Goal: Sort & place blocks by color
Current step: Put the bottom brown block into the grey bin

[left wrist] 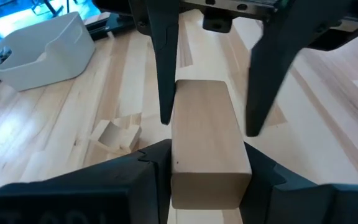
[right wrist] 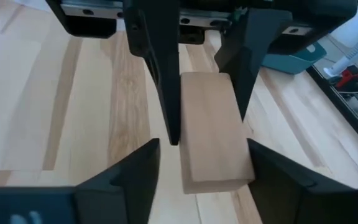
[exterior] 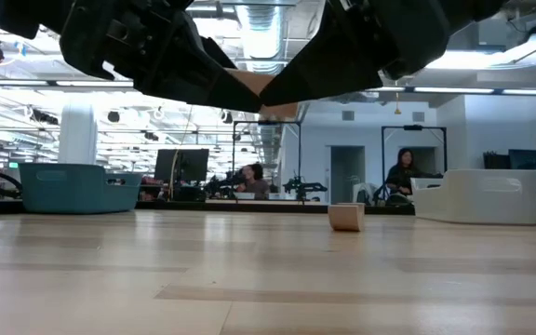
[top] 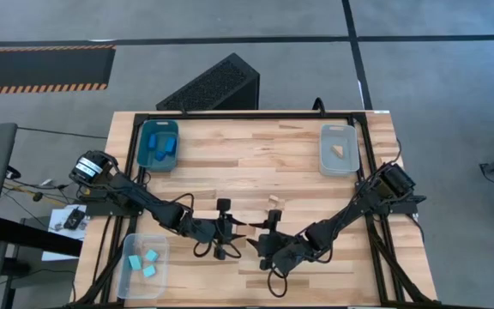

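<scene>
A tan wood rectangular block is held above the table's middle between both grippers, also seen in the low view. My left gripper is shut on its one end. My right gripper is open, coming from the table's right, its fingers standing either side of the block's other end, with a gap showing at one finger. A tan arch-shaped block rests flat on the table nearby. Dark blue blocks lie in the teal bin, cyan blocks in a clear bin, and a tan piece in another clear bin. My left gripper pinches the tan block between its two fingers by the long side faces at the end nearest it. The fingers come level from the table's left and lie along the block. The block is lifted clear and level, pointing toward my right gripper.
The teal bin sits at the far left, one clear bin at the far right, the other at the near left corner. Bare wood lies between them. People and desks show in the room beyond the far edge.
</scene>
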